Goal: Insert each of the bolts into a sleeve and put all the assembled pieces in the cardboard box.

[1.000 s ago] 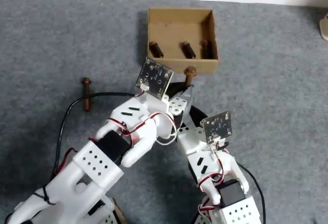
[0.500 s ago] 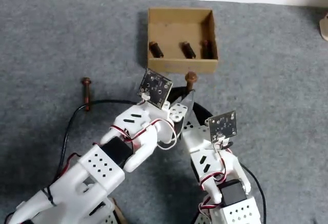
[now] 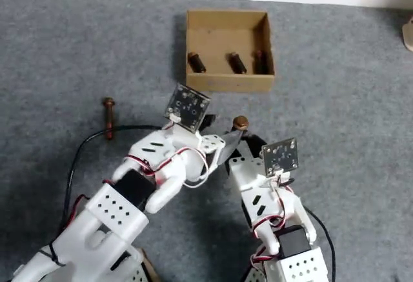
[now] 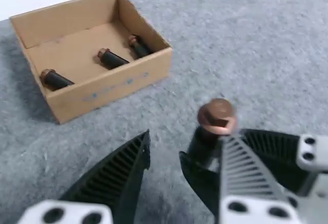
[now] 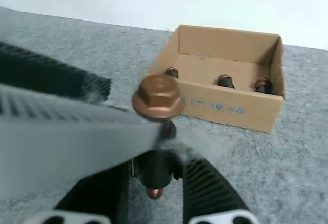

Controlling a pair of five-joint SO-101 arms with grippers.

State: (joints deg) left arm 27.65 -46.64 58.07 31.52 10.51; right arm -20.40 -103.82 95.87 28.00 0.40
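A black sleeve (image 5: 154, 171) with a copper bolt (image 5: 158, 98) pushed through it stands upright in my right gripper (image 5: 156, 168), which is shut on it; the bolt's tip pokes out underneath. In the high view the bolt head (image 3: 240, 124) sits below the cardboard box (image 3: 226, 83), above my right gripper (image 3: 244, 145). My left gripper (image 4: 187, 139) is open, its grey jaw beside the bolt (image 4: 216, 115) and its black jaw well apart. From above, the left gripper (image 3: 219, 137) is just left of the bolt. The box (image 4: 102, 88) holds three assembled pieces (image 4: 110, 58).
A loose bolt (image 3: 108, 117) lies on the grey carpet to the left of the arms, near a black cable (image 3: 84, 150). A pale object (image 3: 408, 33) sits at the far right edge. Open carpet lies on both sides of the box (image 5: 230, 110).
The left gripper and the bolt's head have drawn back from the box toward the near side. The left arm has also shifted a little to the left.
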